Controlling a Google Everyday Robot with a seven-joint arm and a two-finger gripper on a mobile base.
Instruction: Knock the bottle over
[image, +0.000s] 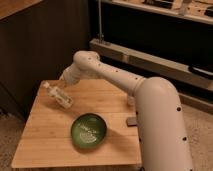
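Observation:
A clear plastic bottle (59, 96) with a white cap sits on the wooden table (45, 140) at the back left. It is tilted, with the cap pointing up and to the left. My gripper (64, 84) is at the end of the white arm (115, 75), right above and behind the bottle's upper half, touching it or very close to it. The arm hides much of the gripper.
A green bowl (88, 131) stands in the middle of the table, in front and to the right of the bottle. A small dark block (131, 121) lies near the right edge. A dark wall and shelving stand behind the table.

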